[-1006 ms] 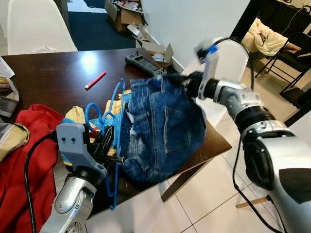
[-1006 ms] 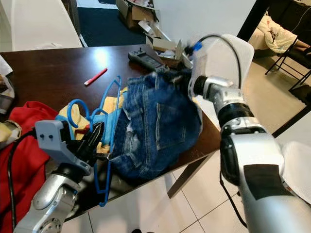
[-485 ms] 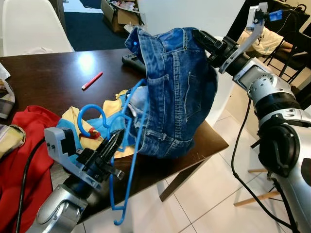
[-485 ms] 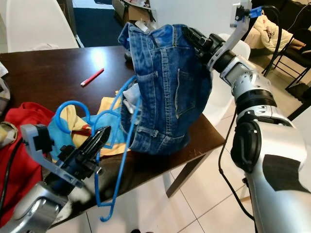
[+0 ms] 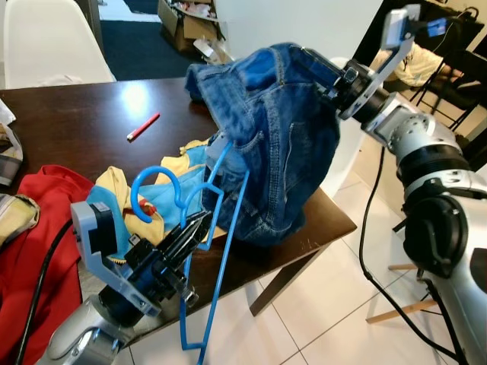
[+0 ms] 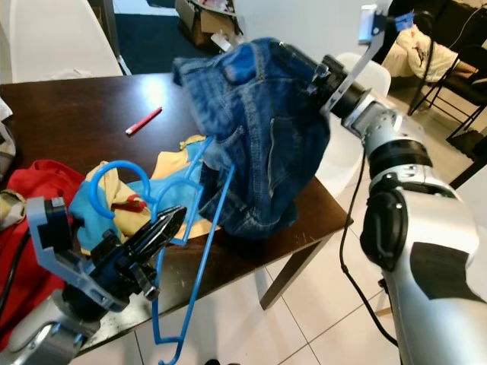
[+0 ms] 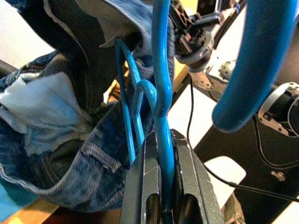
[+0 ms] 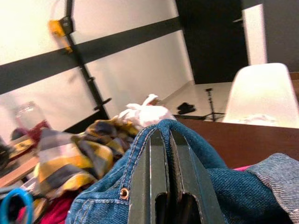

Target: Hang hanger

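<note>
Head views: right gripper clamped on waistband of denim shorts, held up over dark table edge; left gripper pinches blue hanger near its hook, hanger's upper part tucked in the shorts. Red pen, red cloth, yellow cloth on table. L wrist: fingers closed on hanger wire, denim just beyond. R wrist: fingers shut on denim hem, plaid cloth behind.
</note>
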{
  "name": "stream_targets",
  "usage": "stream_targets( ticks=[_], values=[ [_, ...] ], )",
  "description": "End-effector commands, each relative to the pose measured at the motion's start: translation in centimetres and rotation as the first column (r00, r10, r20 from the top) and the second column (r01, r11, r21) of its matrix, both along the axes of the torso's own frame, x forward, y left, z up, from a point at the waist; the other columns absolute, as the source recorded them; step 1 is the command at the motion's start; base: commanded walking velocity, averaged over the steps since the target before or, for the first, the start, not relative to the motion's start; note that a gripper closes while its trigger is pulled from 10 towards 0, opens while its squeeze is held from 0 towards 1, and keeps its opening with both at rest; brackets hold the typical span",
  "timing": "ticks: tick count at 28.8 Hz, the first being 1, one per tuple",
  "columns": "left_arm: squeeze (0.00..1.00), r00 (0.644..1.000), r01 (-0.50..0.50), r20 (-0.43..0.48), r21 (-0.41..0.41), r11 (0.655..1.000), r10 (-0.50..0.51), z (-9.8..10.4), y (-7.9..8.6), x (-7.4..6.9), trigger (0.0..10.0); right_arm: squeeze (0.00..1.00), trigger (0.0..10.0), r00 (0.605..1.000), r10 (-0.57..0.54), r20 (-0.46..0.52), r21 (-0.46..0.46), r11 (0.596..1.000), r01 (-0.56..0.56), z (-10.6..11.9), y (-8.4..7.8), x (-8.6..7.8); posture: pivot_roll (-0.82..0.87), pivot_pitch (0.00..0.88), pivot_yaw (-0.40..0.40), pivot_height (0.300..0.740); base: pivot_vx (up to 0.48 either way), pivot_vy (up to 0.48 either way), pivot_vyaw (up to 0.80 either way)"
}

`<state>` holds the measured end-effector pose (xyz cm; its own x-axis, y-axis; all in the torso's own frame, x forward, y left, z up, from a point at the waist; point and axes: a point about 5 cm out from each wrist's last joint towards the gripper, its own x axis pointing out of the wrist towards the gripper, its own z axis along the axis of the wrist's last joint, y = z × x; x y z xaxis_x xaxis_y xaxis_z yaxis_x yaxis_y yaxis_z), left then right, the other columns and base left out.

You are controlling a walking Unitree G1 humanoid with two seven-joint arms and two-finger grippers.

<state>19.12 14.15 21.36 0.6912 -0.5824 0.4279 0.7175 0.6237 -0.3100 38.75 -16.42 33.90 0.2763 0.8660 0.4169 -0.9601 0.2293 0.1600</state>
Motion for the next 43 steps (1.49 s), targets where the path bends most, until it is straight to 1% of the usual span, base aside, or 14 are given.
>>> stream_targets(
  ticks=[1, 6, 12, 15, 18, 22, 23, 24, 25, 26, 34, 36, 42, 43],
  values=[
    [0.00, 1.000, 0.020, -0.005, 0.010, 1.000, -0.020, 0.1, -0.1, -0.1, 10.0, 0.00, 0.0, 0.998, 0.049, 0.026, -0.053, 0.997, -0.047, -0.2, -0.4, -0.4, 0.15, 0.110, -0.225, 0.740, 0.000, 0.000, 0.00],
    [0.00, 0.999, 0.047, -0.001, 0.051, 0.998, -0.047, 0.3, -0.2, -0.2, 10.0, 0.00, 0.0, 0.990, 0.139, 0.030, -0.162, 0.978, -0.132, -1.0, 0.6, -0.7, 0.15, 0.110, -0.218, 0.740, 0.000, 0.000, 0.00],
    [0.00, 0.999, 0.050, -0.003, 0.062, 0.997, -0.049, 0.2, -0.3, -0.2, 10.0, 0.00, 0.0, 0.988, 0.151, 0.032, -0.180, 0.973, -0.142, -1.1, 0.8, -0.8, 0.15, 0.109, -0.218, 0.740, 0.000, 0.000, 0.00],
    [0.00, 0.998, 0.068, -0.008, 0.083, 0.994, -0.068, 0.0, -0.9, -0.1, 10.0, 0.00, 0.0, 0.977, 0.212, 0.024, -0.266, 0.943, -0.198, -2.1, 2.7, -0.8, 0.14, 0.108, -0.213, 0.740, 0.000, 0.000, 0.00],
    [0.00, 0.997, 0.081, -0.007, 0.106, 0.991, -0.081, 0.0, -1.3, 0.1, 10.0, 0.00, 0.0, 0.940, 0.342, 0.006, -0.370, 0.874, -0.316, -3.6, 5.7, -1.5, 0.15, 0.109, -0.210, 0.740, 0.000, 0.000, 0.00],
    [0.00, 0.996, 0.086, -0.006, 0.121, 0.989, -0.086, 0.0, -1.4, 0.1, 10.0, 0.00, 0.0, 0.930, 0.368, 0.010, -0.409, 0.850, -0.332, -4.1, 6.9, -1.8, 0.14, 0.108, -0.209, 0.740, 0.000, 0.000, 0.00],
    [0.00, 0.996, 0.087, -0.006, 0.126, 0.988, -0.087, 0.0, -1.4, 0.1, 10.0, 0.00, 10.0, 0.936, 0.351, 0.014, -0.420, 0.852, -0.313, -4.2, 7.4, -1.8, 0.14, 0.108, -0.209, 0.740, 0.000, 0.000, 0.00],
    [0.00, 0.996, 0.087, -0.006, 0.126, 0.988, -0.087, 0.0, -1.4, 0.1, 10.0, 0.00, 10.0, 0.936, 0.351, 0.014, -0.420, 0.852, -0.313, -4.2, 7.4, -1.8, 0.14, 0.108, -0.209, 0.740, 0.000, 0.000, 0.00],
    [0.00, 0.996, 0.087, -0.006, 0.127, 0.988, -0.087, 0.0, -1.4, 0.1, 10.0, 0.38, 10.0, 0.950, 0.311, 0.021, -0.433, 0.859, -0.272, -4.3, 7.6, -1.5, 0.14, 0.108, -0.209, 0.740, 0.000, 0.000, 0.00],
    [0.00, 0.996, 0.086, -0.005, 0.128, 0.988, -0.086, 0.0, -1.5, 0.1, 10.0, 0.96, 10.0, 0.961, 0.276, 0.028, -0.447, 0.863, -0.235, -4.5, 7.7, -1.3, 0.14, 0.108, -0.209, 0.740, 0.000, 0.000, 0.00],
    [0.00, 0.996, 0.083, 0.001, 0.136, 0.987, -0.084, 0.0, -1.8, 0.2, 10.0, 1.00, 10.0, 0.989, 0.140, 0.050, -0.431, 0.896, -0.105, -4.1, 6.3, -0.5, 0.14, 0.105, -0.216, 0.740, 0.000, 0.000, 0.00],
    [0.00, 0.996, 0.084, 0.004, 0.142, 0.986, -0.085, 0.1, -1.8, 0.2, 10.0, 1.00, 10.0, 0.998, -0.007, 0.061, -0.393, 0.919, 0.031, -3.2, 5.3, 0.3, 0.13, 0.102, -0.216, 0.740, 0.000, 0.000, 0.00],
    [0.00, 0.996, 0.083, 0.011, 0.147, 0.986, -0.085, 0.1, -2.0, 0.3, 10.0, 1.00, 10.0, 0.984, -0.175, 0.041, -0.274, 0.945, 0.179, -1.2, 3.4, 1.1, 0.14, 0.099, -0.216, 0.740, 0.000, 0.000, 0.00],
    [0.00, 0.996, 0.082, 0.013, 0.147, 0.986, -0.085, 0.1, -2.0, 0.3, 10.0, 0.87, 10.0, 0.978, -0.204, 0.031, -0.241, 0.949, 0.205, -0.8, 2.9, 1.2, 0.14, 0.099, -0.216, 0.740, 0.000, 0.000, 0.00]
  ],
)
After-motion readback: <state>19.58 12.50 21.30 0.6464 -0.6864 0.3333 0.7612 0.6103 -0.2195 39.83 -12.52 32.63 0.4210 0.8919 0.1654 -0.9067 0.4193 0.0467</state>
